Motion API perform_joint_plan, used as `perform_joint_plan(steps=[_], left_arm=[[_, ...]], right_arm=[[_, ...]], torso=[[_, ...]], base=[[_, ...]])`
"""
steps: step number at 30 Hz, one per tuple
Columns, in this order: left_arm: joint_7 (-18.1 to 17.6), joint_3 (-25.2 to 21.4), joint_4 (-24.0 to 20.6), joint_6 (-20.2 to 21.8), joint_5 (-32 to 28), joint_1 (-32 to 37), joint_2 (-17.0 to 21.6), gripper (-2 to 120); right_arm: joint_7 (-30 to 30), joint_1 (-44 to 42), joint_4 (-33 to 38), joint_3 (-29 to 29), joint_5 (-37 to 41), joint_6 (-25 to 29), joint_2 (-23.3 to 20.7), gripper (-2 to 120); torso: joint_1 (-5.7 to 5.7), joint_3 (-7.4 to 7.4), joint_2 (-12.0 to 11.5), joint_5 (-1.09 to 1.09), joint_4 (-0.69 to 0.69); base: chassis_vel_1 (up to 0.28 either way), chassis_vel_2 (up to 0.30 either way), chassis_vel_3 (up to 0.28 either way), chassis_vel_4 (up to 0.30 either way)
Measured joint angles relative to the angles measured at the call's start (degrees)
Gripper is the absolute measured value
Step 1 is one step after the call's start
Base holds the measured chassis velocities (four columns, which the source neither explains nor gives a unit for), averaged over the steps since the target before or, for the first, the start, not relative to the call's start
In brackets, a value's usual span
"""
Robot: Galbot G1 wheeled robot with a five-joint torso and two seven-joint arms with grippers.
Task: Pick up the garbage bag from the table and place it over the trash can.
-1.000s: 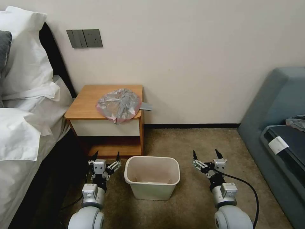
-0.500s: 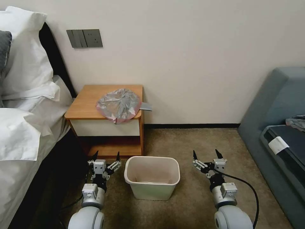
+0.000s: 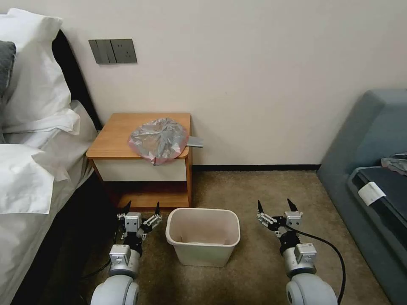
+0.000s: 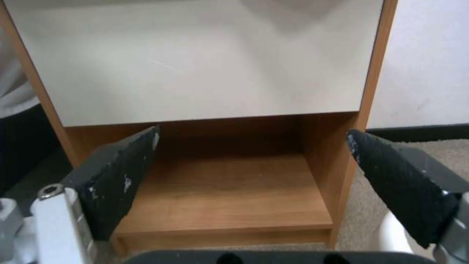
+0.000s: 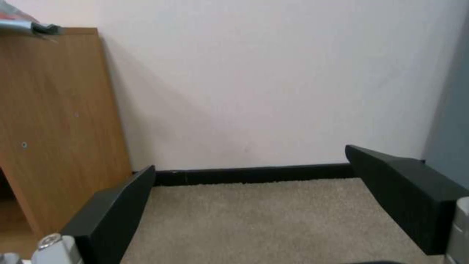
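we take the table (image 3: 123, 135) as our landmark: the trash can (image 3: 202, 254) stands on the carpet in front of it, the garbage bag (image 3: 159, 139) lies flat on its top at the right front corner, no clear long axis, one edge drooping over the drawer. left gripper (image 3: 141, 208) and right gripper (image 3: 275, 206) hover low before it, jaws wide, empty. we'd best pinch that overhanging edge

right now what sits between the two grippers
The trash can stands on the carpet between the left gripper and right gripper, seen in the head view.
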Motion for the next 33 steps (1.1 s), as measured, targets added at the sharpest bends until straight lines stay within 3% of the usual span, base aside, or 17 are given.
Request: perform_joint_plan(steps=[5,8,13,17,19,23,26,29,31,33], left_arm=[[0.46,-2.23,-0.25,-1.56,-1.31,0.35,-0.41,100],[1.75,-8.65,-1.47,-6.29,-5.26,1.29,-1.57,100],[4.74,-16.11,-2.46,-12.13,-11.28,2.82,-2.76,100],[5.9,-15.03,-1.46,-12.16,-12.93,3.69,-2.31,100],[5.85,-14.15,-1.21,-11.65,-13.13,4.02,-1.82,100],[5.15,-12.37,-0.62,-10.87,-12.91,4.62,-0.86,100],[3.98,-10.67,-0.07,-10.31,-12.33,3.81,0.15,100],[3.51,-9.61,0.58,-10.13,-10.69,3.44,0.34,100],[3.49,-9.53,0.76,-10.2,-10.39,3.39,0.23,100],[3.47,-9.33,1.28,-10.55,-9.7,3.16,-0.07,100]], right_arm=[[-0.04,-1.47,1.23,0.33,-0.38,2.77,-0.13,100],[-0.2,-5.39,4.8,1.37,-1.62,10.24,-0.61,100],[-1.21,-6.57,5.84,1.18,-1.17,11.26,-1.39,100],[-1.22,-5.08,5.06,0.8,-0.82,10.99,-1.96,100],[-1.18,-3.87,4.17,0.49,-0.35,11.09,-2.76,100],[-1.68,1.11,1.6,-1.1,-0.85,12.8,-6.36,100],[-2.32,4.7,-0.7,-1.87,-4.18,15.02,-9.41,100],[-2.82,14.4,-6.87,-7.47,-11.19,17.39,-15.51,100],[-2.84,16.42,-8.32,-8.82,-12.64,17.75,-16.22,100],[-2.87,23.52,-13.5,-13.7,-18.29,19.25,-17.75,100]], torso=[[0.0,0.0,0.0,-0.01,0.0],[0.0,0.0,0.0,-0.01,-0.01],[0.0,-0.01,0.0,0.03,0.01],[0.0,0.0,0.0,-0.06,0.0],[0.0,0.0,0.0,0.01,-0.03],[0.0,0.0,0.0,-0.01,0.0],[0.0,0.0,0.0,0.02,0.0],[0.0,0.01,0.0,0.02,-0.02],[0.0,0.01,0.0,0.01,-0.02],[0.0,0.01,0.0,0.01,0.02]], base=[[0.0,0.0,0.0,0.0],[0.0,0.0,0.0,0.0],[0.0,0.0,0.0,0.0],[0.0,0.0,0.0,0.0],[0.0,0.0,0.0,0.0],[0.0,0.0,0.0,0.0],[0.0,0.0,0.0,0.0],[0.0,0.0,0.0,0.0],[0.0,0.0,0.0,0.0],[0.0,0.0,0.0,0.0]])
